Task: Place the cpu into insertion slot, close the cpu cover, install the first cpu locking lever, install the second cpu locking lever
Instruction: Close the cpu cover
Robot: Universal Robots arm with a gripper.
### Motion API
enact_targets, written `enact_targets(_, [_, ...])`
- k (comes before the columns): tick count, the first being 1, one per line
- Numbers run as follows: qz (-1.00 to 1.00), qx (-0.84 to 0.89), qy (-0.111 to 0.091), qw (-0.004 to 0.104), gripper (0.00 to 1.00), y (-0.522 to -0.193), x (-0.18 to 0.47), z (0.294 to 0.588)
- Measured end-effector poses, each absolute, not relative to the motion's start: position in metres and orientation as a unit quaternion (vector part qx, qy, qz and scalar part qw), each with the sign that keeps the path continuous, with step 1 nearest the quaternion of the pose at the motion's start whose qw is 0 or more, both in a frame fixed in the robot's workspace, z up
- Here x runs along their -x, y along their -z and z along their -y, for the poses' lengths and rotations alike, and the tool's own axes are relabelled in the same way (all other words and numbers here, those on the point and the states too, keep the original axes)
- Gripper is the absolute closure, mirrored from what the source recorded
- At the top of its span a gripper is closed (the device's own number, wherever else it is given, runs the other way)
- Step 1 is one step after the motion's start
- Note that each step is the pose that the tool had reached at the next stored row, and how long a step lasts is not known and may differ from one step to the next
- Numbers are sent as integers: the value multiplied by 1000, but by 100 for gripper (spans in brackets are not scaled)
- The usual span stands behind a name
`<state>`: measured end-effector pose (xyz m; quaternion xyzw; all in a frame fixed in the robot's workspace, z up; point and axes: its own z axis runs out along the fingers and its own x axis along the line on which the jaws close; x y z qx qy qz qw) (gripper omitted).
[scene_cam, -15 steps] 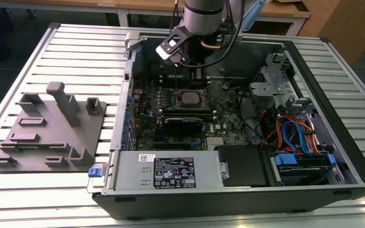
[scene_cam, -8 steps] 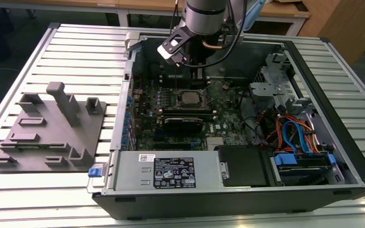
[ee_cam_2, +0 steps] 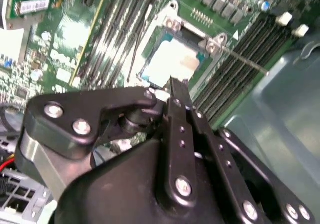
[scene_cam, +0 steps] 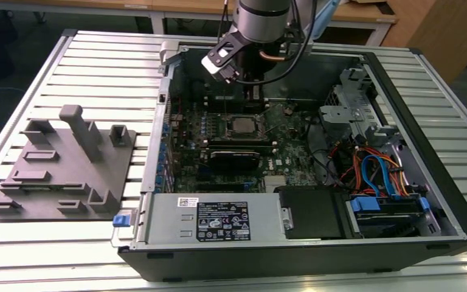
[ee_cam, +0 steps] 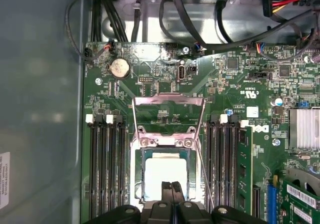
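The cpu [ee_cam: 165, 176] lies flat in the insertion slot [ee_cam: 140, 181], its silver top showing; it is also seen in the second wrist view [ee_cam_2: 172, 61] and in the exterior view [scene_cam: 242, 125]. The cpu cover [ee_cam: 169, 101], a silvery frame with a square cut-out, is swung open behind the socket. A thin locking lever [ee_cam: 205, 179] stands loose beside the socket, also visible as a rod [ee_cam_2: 245, 61]. My gripper [ee_cam: 171, 188] hovers over the chip's near edge, fingers shut together with nothing between them; its tip [ee_cam_2: 177, 91] sits just above the chip.
Black memory slots [ee_cam: 105, 169] flank the socket on both sides. Cable bundles [ee_cam: 200, 28] run behind the board. In the exterior view, a grey fixture block [scene_cam: 63, 164] lies at the left, with a drive cage and wiring [scene_cam: 379, 176] at the right and the case wall [ee_cam: 40, 108] close by.
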<state>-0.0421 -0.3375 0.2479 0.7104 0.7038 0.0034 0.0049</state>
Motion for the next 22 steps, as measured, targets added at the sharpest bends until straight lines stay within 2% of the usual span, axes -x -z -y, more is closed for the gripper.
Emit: enact_targets(22, [-704,-710,-3,5,90,-251,38,338])
